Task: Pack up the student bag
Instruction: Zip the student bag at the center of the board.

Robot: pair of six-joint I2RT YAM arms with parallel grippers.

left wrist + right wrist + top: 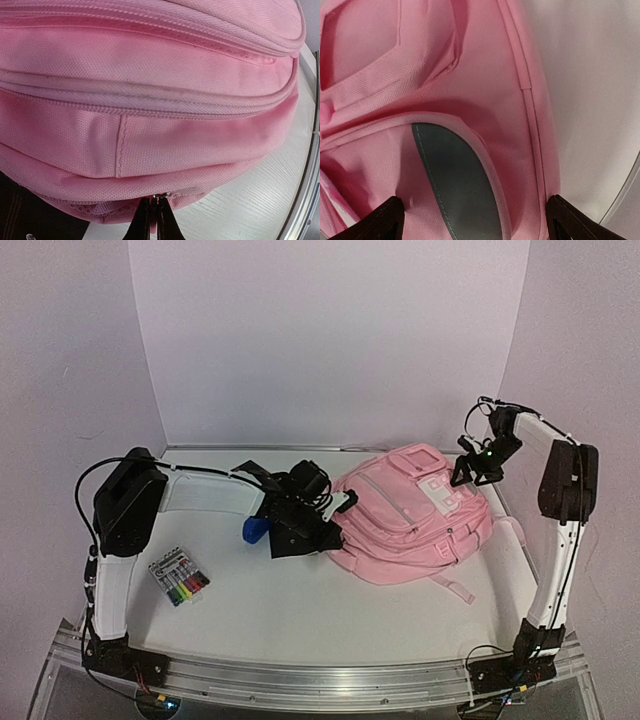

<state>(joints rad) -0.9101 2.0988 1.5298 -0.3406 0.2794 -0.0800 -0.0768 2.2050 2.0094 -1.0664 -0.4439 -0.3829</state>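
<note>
The bag [415,515] is big, soft and pink. It lies flat on the right half of the white counter [300,615] with its front facing up. It has many zips and pockets, one over the other, and some pale trim on the front. A pink strap [455,590] sticks out on its near side. Up close, a grey patch [455,180] with a pink edge shows on the cloth. The left pincer [152,220] is pressed together right at the bag's left edge, next to a small shiny zip bit [164,194]; it is too hard to see if it pinches that bit. The right pincer [476,222] is spread wide, holds nothing and hangs just over the far right part of the bag. A pack of pens [180,577] lies on the left, well apart from the bag. A blue thing [254,530] peeks out under the left arm.
</note>
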